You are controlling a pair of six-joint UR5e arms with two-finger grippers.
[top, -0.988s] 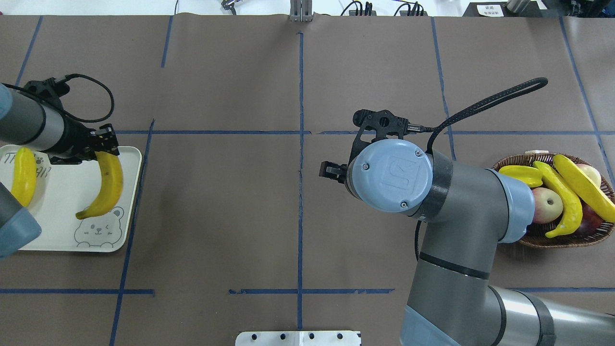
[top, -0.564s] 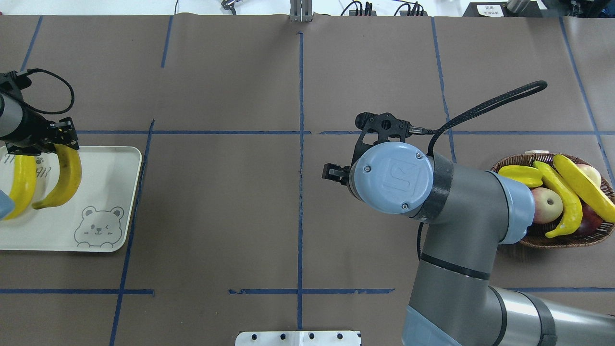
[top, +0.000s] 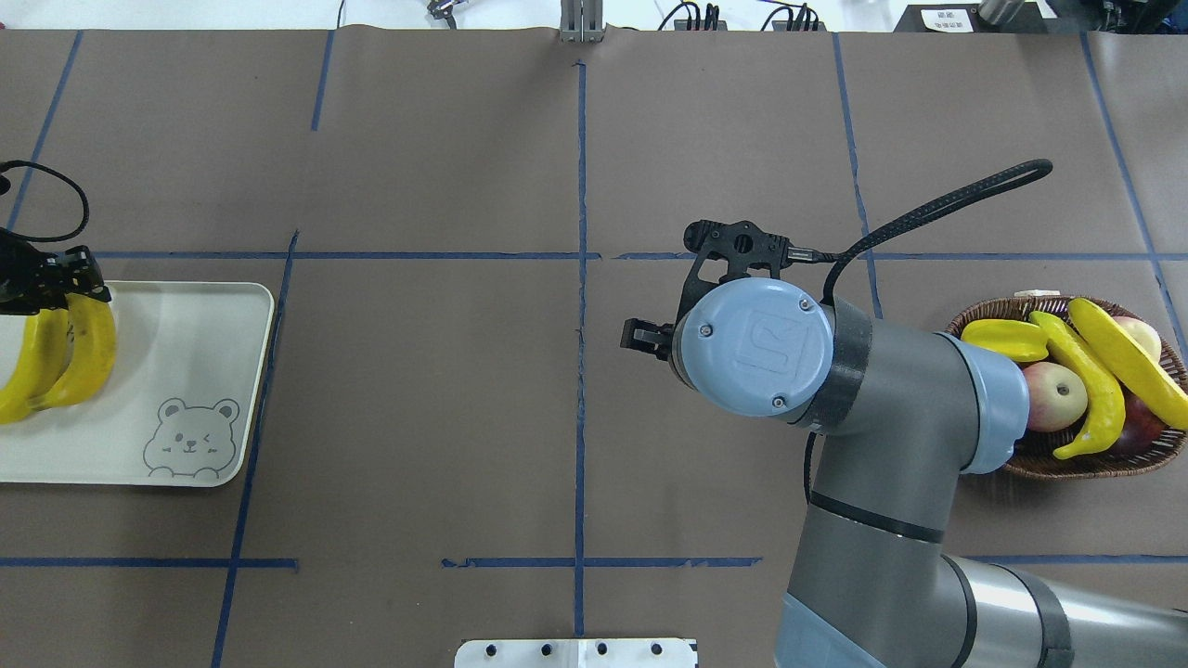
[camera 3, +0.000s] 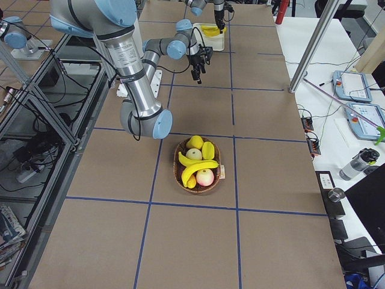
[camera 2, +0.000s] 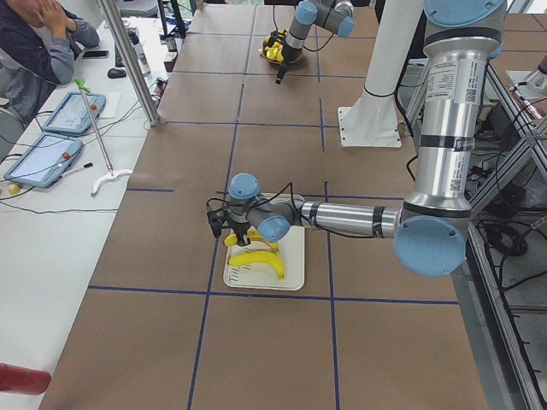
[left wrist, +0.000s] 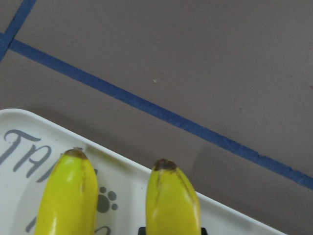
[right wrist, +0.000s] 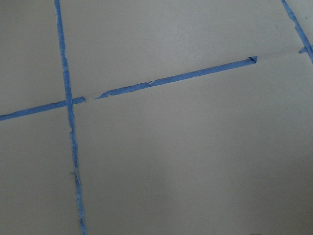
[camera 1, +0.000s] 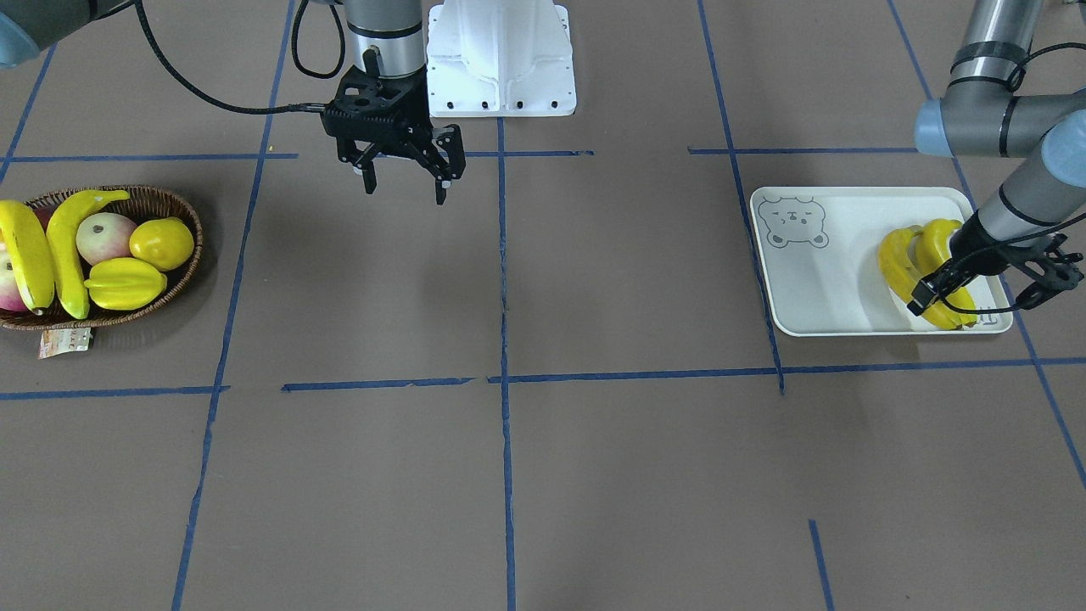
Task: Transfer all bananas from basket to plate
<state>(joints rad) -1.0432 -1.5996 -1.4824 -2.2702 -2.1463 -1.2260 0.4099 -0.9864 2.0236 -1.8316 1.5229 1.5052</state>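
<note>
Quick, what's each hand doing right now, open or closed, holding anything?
Left hand: closed on a banana over the plate.
Right hand: open, holding nothing.

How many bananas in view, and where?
4 bananas. Two on the tray: one lying free, one in the left claw. Two in the basket. None look hidden.

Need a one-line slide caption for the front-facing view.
Left gripper holds second banana beside first banana at the tray; two bananas lie in the wicker basket.
</note>
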